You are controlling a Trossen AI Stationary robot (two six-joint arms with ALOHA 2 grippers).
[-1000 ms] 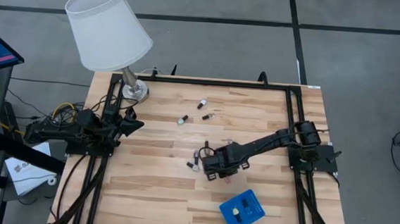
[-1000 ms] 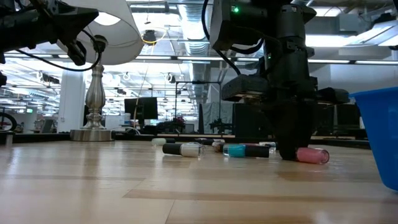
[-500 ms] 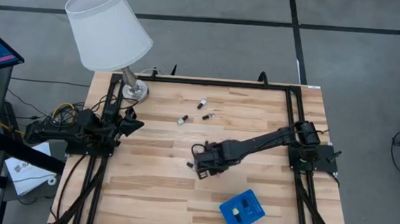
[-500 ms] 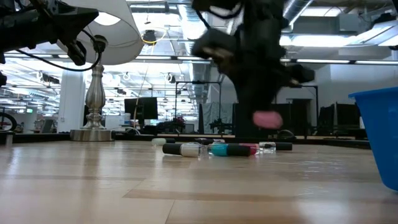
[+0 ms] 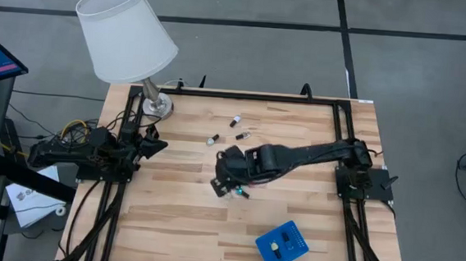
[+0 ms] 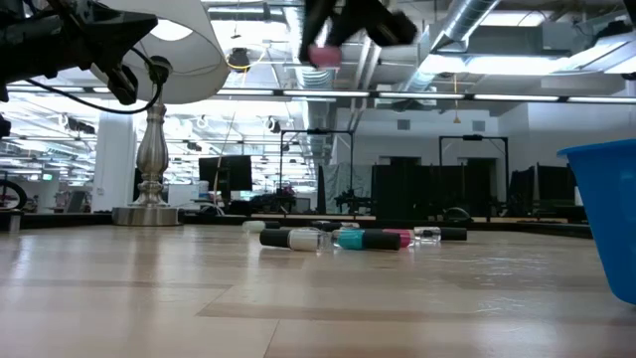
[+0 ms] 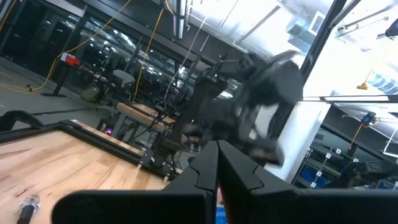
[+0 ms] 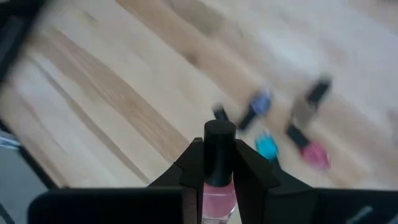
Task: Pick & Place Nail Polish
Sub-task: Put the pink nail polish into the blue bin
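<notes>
- Since a sec ago we see the right gripper [image 8: 219, 165] lifted off the table [image 5: 293, 209] and swung toward mid-table, pink nail polish bottle [image 8: 217, 198] carried up with it.
- Its fingers [image 8: 190, 163] are pinched on the bottle, black cap sticking out past the tips.
- Other bottles [image 6: 338, 238] lie loose on the wood below, w/ a blue tray [image 5: 282, 245] nearer the front edge.
- Left gripper [image 7: 213, 163] is fully closed, empty, parked by the lamp [image 5: 126, 34].

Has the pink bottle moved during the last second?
Yes. In the low view the pink bottle lay on the table beside the bottle cluster; now the right pincer holds it high above them.
</notes>
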